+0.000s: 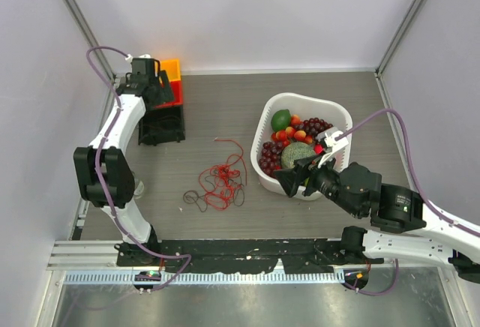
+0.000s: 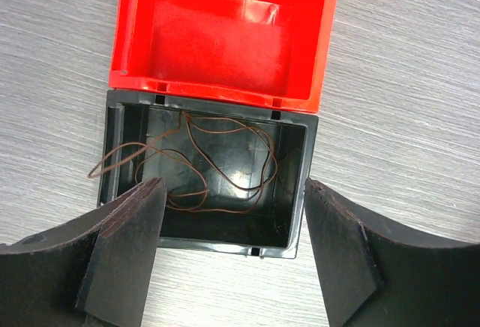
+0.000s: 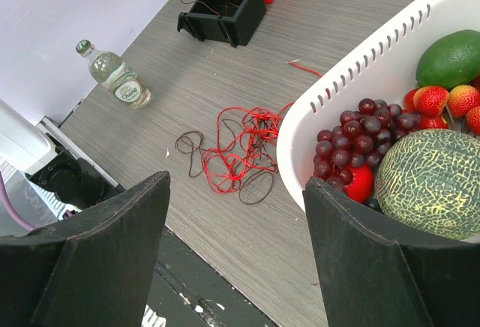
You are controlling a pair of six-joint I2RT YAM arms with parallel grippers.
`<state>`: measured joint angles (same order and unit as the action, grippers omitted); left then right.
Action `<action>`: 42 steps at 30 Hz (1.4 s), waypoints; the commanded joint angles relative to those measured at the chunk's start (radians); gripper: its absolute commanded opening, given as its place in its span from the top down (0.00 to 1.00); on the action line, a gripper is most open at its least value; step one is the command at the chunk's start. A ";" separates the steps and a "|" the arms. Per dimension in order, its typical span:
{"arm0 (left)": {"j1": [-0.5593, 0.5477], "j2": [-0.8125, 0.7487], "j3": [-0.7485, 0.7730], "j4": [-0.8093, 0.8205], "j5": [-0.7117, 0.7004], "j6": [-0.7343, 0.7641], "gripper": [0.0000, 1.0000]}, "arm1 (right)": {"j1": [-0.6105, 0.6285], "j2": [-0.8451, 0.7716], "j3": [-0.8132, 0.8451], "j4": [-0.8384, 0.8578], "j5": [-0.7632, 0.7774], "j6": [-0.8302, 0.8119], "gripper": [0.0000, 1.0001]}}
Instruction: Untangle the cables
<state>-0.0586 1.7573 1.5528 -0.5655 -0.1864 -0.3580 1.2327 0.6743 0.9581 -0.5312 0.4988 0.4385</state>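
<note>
Hovering the left gripper [image 2: 232, 207], jaws apart and empty, over a black plastic bin [image 2: 298, 177] holding a thin brown wire [image 2: 247, 188].
A loose tangle of thin red wires [image 1: 221, 181] is lying on the tabletop [image 1: 225, 109], nearer the open right gripper [image 3: 234, 199], to its left.

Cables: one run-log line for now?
left claw open over black bin | brown cable in bin, loop over wall | red tangle on table | right claw open, empty

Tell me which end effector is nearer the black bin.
Left. The left end effector hangs directly over the black bin; the right end effector is away at the white basket's near edge.
</note>
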 commanded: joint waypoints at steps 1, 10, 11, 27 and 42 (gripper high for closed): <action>0.009 -0.025 0.013 -0.031 -0.015 0.001 0.24 | -0.004 0.004 -0.012 0.046 -0.005 0.025 0.23; 0.040 -0.202 -0.177 0.053 0.067 -0.085 0.18 | -0.004 0.039 -0.036 0.069 -0.025 0.035 0.23; 0.054 -0.215 -0.195 0.071 0.059 -0.096 0.17 | -0.004 0.047 -0.036 0.074 -0.029 0.034 0.23; 0.160 0.093 -0.005 -0.039 0.122 0.097 0.21 | -0.004 0.033 -0.048 0.103 -0.108 -0.015 0.23; 0.072 0.169 -0.057 0.003 0.180 0.030 0.80 | -0.006 0.076 -0.059 0.152 -0.178 -0.031 0.23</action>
<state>0.0231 1.8896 1.4582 -0.5743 -0.0536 -0.2897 1.2327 0.7582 0.8989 -0.4583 0.3473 0.4026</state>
